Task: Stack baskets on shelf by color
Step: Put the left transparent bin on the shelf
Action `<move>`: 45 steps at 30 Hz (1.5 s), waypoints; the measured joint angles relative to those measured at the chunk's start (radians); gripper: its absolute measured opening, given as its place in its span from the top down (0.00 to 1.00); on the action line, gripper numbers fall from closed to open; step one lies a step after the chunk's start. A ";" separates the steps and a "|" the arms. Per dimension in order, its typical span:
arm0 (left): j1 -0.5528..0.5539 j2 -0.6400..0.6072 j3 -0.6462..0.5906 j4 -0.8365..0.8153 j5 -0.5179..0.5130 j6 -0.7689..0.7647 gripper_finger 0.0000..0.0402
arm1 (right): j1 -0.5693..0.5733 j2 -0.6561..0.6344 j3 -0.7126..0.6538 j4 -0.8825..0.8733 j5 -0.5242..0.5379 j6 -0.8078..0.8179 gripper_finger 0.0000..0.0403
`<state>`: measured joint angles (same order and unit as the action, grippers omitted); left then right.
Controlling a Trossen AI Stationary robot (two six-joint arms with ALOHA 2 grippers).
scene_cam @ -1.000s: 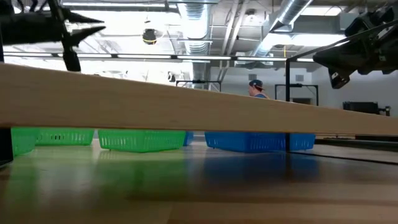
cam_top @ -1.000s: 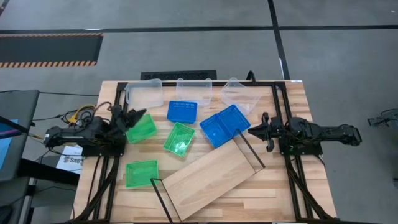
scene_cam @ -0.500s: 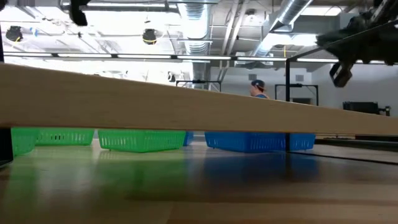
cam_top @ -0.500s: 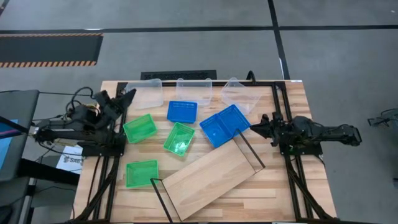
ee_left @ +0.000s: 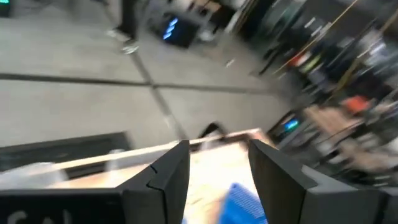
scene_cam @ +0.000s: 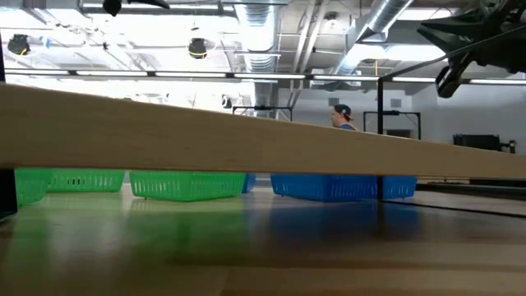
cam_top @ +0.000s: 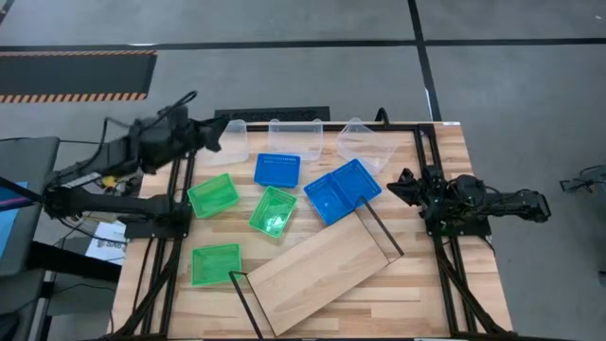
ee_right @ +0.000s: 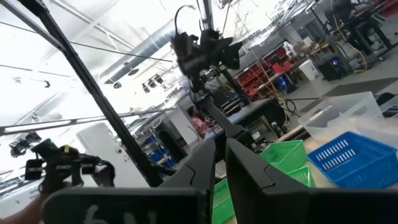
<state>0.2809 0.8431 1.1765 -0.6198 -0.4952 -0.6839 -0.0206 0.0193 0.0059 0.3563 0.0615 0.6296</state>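
Note:
Three green baskets (cam_top: 213, 194), (cam_top: 273, 210), (cam_top: 216, 264), three blue baskets (cam_top: 277, 170), (cam_top: 343, 190) and three clear baskets (cam_top: 220, 142), (cam_top: 295, 137), (cam_top: 365, 144) sit flat on the table. The shelf (cam_top: 322, 270) lies slantwise at the near middle, its wire frame beside the two blue baskets that lie side by side. My left gripper (cam_top: 210, 138) is raised over the far-left clear basket; it is open (ee_left: 217, 168) and empty. My right gripper (cam_top: 398, 185) hangs at the table's right, shut (ee_right: 221, 162), holding nothing.
The low view looks past the shelf plank (scene_cam: 246, 140) to green (scene_cam: 185, 185) and blue (scene_cam: 329, 187) baskets behind it. A person (scene_cam: 339, 115) stands in the room beyond. Bare tabletop (cam_top: 426, 294) lies at the near right.
My left gripper has lifted away from the green basket at the left and swung up toward the far edge, ending over the far-left clear basket. My right gripper has risen a little. The baskets and shelf have stayed where they were.

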 joint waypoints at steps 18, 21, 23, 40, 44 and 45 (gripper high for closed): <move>0.735 0.549 0.300 -0.360 0.697 0.505 0.62 | 0.000 0.000 0.000 -0.015 -0.007 0.061 0.84; 0.803 0.616 0.301 -0.396 0.694 0.611 0.62 | 0.000 0.000 0.000 -0.027 -0.007 0.061 0.84; 0.832 0.660 0.302 -0.417 0.685 0.688 0.62 | 0.000 0.000 0.000 -0.038 -0.007 0.060 0.84; 0.816 0.871 0.302 -0.447 0.482 1.078 0.62 | 0.001 0.000 0.000 -0.040 -0.009 0.062 0.84; 0.819 0.902 0.302 -0.447 0.468 1.118 0.62 | 0.001 0.000 0.000 -0.041 -0.009 0.062 0.84; 0.821 0.907 0.302 -0.447 0.467 1.127 0.62 | 0.001 0.000 0.000 -0.041 -0.009 0.062 0.84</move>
<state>1.1015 1.7501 1.4784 -1.0666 -0.0279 0.4430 -0.0201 0.0193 0.0063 0.3152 0.0525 0.6913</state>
